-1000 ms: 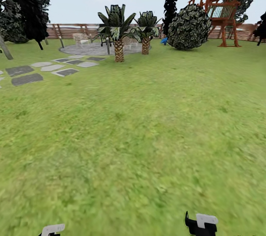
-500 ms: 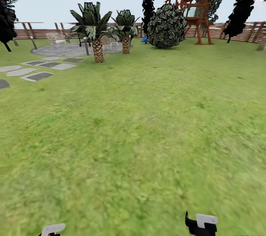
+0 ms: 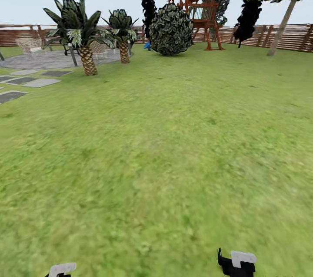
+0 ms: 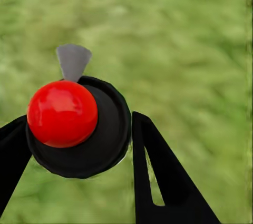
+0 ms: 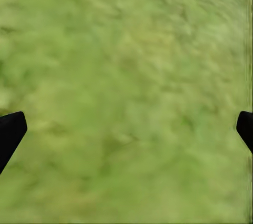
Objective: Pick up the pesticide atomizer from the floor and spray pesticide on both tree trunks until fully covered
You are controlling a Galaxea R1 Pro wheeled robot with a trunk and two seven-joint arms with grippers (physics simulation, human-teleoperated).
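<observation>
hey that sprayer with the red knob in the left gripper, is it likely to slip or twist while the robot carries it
The atomizer looks rigid, so it probably won't flex. Its round black body sits between the left gripper's thin fingers, so it could rotate in the grip. The smooth, glossy red top suggests a slippery plastic surface.

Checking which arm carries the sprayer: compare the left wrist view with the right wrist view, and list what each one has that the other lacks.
Left wrist view: the left tool is closed around the pesticide atomizer, a black round body with a red knob and a grey tip.

Right wrist view: the right tool is wide open and holds nothing, its black fingertips at the picture's edges.

Both: blurry green floor beneath.
</observation>
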